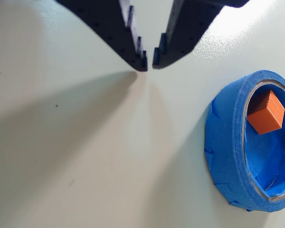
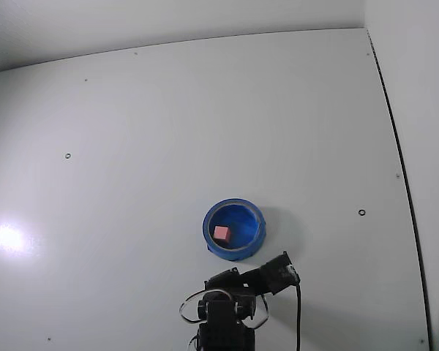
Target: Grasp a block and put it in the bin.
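The orange-red block (image 1: 266,114) lies inside the blue bin (image 1: 226,142), leaning against its inner wall at the right of the wrist view. In the fixed view the block (image 2: 222,233) sits in the left half of the bin (image 2: 241,251). My gripper (image 1: 149,61) is at the top of the wrist view, left of the bin and apart from it. Its dark jaws are nearly together with only a thin gap and hold nothing. The tips hover just over the bare table.
The pale table (image 1: 85,156) spreads all around the bin. The arm reaches in from the bottom edge of the fixed view, its gripper just below the bin. A wall edge (image 2: 395,146) runs along the right side.
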